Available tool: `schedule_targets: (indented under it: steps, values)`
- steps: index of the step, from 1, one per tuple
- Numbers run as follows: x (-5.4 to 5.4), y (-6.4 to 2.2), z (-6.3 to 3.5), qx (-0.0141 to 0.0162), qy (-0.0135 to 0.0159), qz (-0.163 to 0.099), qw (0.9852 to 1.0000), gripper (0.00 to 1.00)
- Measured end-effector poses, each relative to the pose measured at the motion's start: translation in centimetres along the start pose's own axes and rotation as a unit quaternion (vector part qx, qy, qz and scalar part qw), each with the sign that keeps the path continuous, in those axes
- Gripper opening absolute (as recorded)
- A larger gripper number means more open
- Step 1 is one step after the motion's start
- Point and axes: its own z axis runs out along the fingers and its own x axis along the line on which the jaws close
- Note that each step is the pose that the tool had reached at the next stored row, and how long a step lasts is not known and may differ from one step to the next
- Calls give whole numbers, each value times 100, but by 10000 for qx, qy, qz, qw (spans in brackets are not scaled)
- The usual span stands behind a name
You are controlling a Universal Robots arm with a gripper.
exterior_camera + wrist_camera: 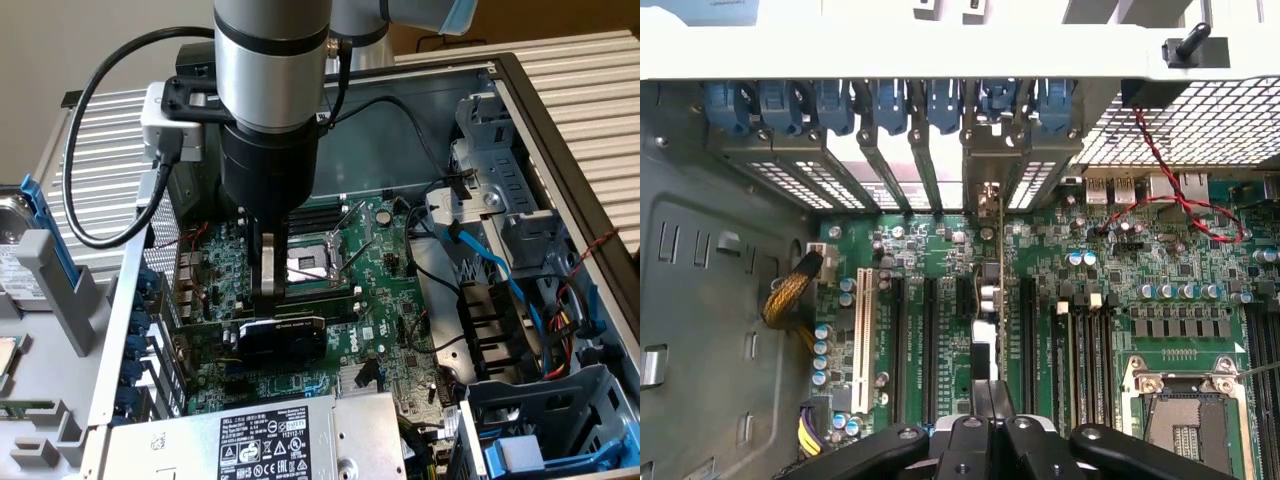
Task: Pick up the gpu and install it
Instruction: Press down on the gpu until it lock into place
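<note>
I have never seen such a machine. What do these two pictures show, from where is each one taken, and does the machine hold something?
The machine is a robot arm, a thick grey and black column reaching down into an open computer case. One picture comes from a camera standing off the arm. The other comes from a camera on the arm's wrist, looking down along the tool into the case.

Inside lies the large green motherboard, with cables, blue slot clips and a labelled power supply.

The tool is shut on the gpu, a small card with a black cooler. From the wrist it shows edge-on as a thin line running to the slot openings. The card stands upright on the motherboard; whether it is fully seated I cannot tell.
</note>
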Motion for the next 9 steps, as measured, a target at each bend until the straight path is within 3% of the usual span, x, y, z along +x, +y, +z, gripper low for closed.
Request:
schedule_targets:
  steps: [9]
  values:
    - [-16,53,12,1,2,-9,10000,11]
